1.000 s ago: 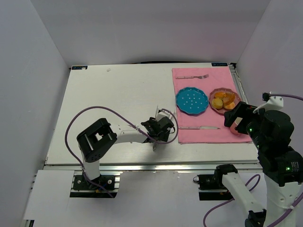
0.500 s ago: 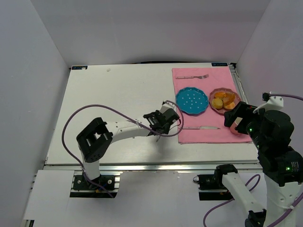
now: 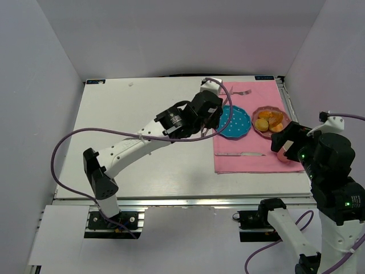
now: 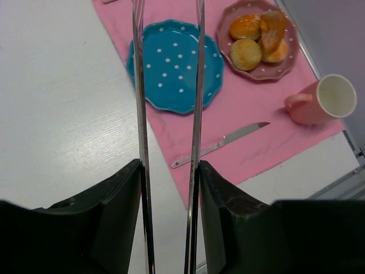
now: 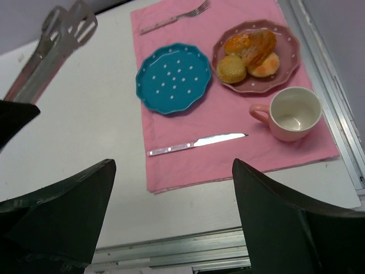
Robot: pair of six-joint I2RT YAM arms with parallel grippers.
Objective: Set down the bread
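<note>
Left gripper [image 4: 169, 166]: jaws drawn narrow, clamped on the handle end of long metal tongs [image 5: 48, 48]. The blades stand slightly apart with nothing between them, over the blue polka-dot scalloped plate [image 4: 171, 68].

Right gripper [image 5: 171, 165]: fingers spread wide, holding nothing.

Small round golden-brown bread roll [image 4: 246, 54] lies on the pink dotted plate [image 4: 262, 75], touching golden-orange pieces, right of the blue plate.

Pink cup [image 4: 331, 100] and table knife [image 4: 219, 144] lie along the pink cloth placemat's [image 4: 256, 120] near side. The mat's right edge runs beside the table rail. White tabletop [image 4: 57, 114] stretches left.

Versus a second ago: left arm lifted from the mat's near-left corner and reached out over the blue plate; right arm unmoved.
</note>
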